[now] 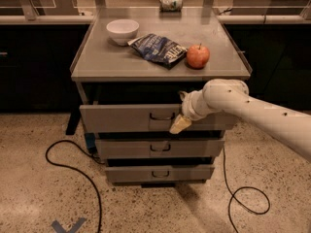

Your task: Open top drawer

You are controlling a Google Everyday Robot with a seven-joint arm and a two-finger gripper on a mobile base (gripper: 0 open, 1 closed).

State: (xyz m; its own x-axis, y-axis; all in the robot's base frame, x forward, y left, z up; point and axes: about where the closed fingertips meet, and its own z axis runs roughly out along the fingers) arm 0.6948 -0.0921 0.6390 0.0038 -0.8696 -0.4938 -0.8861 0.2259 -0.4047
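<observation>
pincer: the gripper (180, 124) rests against the front of the top drawer (116, 118), on a white arm (252, 111) coming in from the right of the view; how far open it is, and whether it has hold of anything, i cannot tell.
top drawer: right behind the pincer, stretching mostly to its left; a dark gap shows above the front, so it looks partway out.
handle (162, 116): just left of the pincer; contact unclear.
risk, slip: the pincer looks off-centre from the handle, so a pull could slide free and leave the drawer where it is.
risk, jolt: a hard tug could shake the cabinet; the apple (198, 56) above the pincer could roll off.
risk, wrong drawer: a second drawer (126, 149) lies just below the pincer; dropping lower could catch it.
writing: the bag (159, 48), above and left, has pale lettering, unreadable.
</observation>
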